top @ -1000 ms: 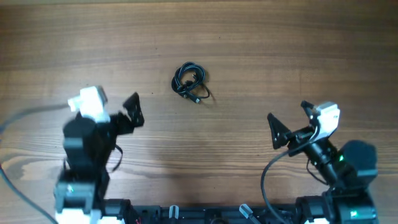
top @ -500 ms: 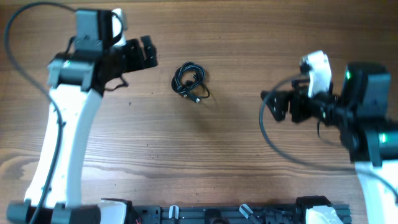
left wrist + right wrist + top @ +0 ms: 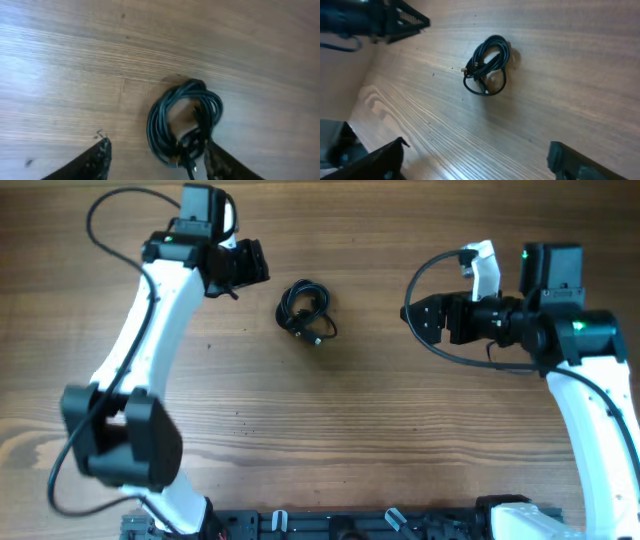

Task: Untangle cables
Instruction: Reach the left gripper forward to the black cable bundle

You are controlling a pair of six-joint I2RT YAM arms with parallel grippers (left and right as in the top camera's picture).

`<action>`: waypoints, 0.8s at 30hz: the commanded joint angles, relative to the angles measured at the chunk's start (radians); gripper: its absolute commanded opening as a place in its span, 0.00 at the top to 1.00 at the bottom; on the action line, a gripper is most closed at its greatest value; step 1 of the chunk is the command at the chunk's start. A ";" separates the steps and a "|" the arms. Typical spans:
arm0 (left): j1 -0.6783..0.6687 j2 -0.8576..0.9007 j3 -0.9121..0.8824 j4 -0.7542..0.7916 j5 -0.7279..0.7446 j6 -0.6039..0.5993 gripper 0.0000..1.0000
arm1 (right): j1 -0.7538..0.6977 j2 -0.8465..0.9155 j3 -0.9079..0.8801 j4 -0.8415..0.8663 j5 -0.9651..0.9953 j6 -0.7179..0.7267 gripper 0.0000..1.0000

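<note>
both arms have swung forward toward the small coil of thin black cables [image 3: 306,311] on the wooden counter [image 3: 330,430]: left gripper [image 3: 256,265] just left of it, right gripper [image 3: 414,316] farther right, both spread wide, untangling not yet begun.

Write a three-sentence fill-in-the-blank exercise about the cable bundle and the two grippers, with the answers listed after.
The coiled cable bundle is ___ in colour. In the overhead view it lies ___ the left gripper and the right gripper. Both grippers are ___, holding nothing.
Answers: black; between; open.
</note>
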 commanded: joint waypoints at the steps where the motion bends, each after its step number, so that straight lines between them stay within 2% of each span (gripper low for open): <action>1: -0.040 0.086 0.017 0.037 -0.032 -0.085 0.43 | -0.004 0.023 0.020 0.002 -0.032 0.019 0.12; 7: -0.117 0.187 0.017 0.094 -0.129 -0.089 0.45 | -0.004 0.026 0.019 0.002 -0.024 0.025 0.16; 11: -0.137 0.240 0.017 0.105 -0.186 -0.142 0.56 | -0.004 0.026 0.019 0.002 -0.015 0.046 0.16; 19: -0.142 0.299 0.016 0.121 -0.186 -0.160 0.63 | -0.004 0.026 0.019 0.002 0.000 0.045 0.16; 22: -0.157 0.313 0.016 0.131 -0.186 -0.159 0.71 | -0.004 0.026 0.019 0.002 0.010 0.044 0.16; 24: -0.169 0.326 0.016 0.132 -0.186 -0.156 0.72 | -0.004 0.026 0.019 0.002 0.010 0.044 0.16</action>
